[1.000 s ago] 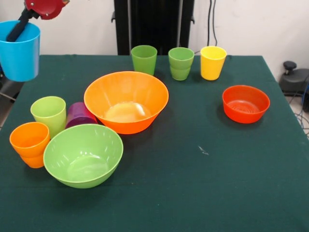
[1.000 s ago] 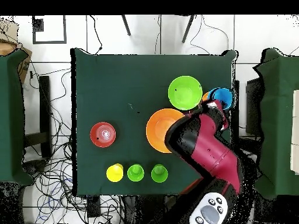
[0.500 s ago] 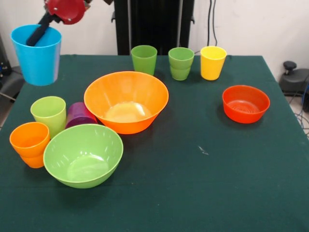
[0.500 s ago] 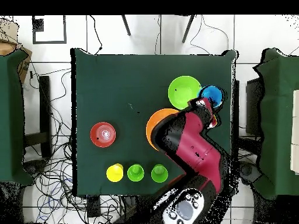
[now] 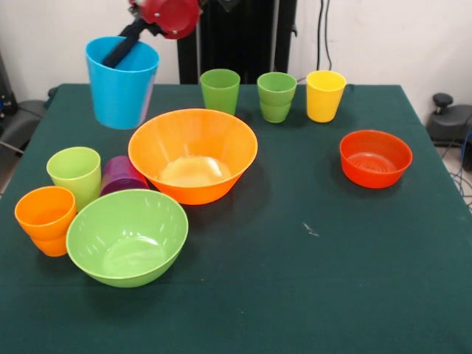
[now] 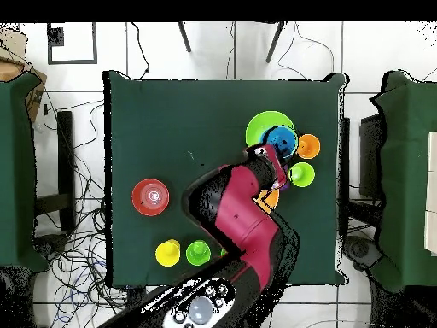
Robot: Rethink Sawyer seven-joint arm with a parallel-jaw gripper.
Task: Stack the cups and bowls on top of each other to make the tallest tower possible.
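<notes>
Blue cup [image 5: 122, 82] hung in the air from the gripper [image 5: 122, 51], above the table's [image 5: 310, 295] left part.

From the left in the front view: an orange cup [image 5: 46, 220] stood beside a lime cup [image 5: 74, 173], with a purple cup [image 5: 120, 175] lying on its side between that one and the large orange bowl [image 5: 193, 154]; the lime-green bowl [image 5: 127, 236] sat nearest the camera. The gripper pinched the blue cup's rim, one finger [image 5: 118, 51] reaching down inside it, and held it tilted slightly, clear of the cloth, up and to the left of the orange bowl. Along the far edge stood a darker green cup [image 5: 220, 90], a ridged green cup [image 5: 276, 96] and a yellow cup [image 5: 325, 95]; the red-orange bowl [image 5: 375, 158] sat alone at the right.
</notes>
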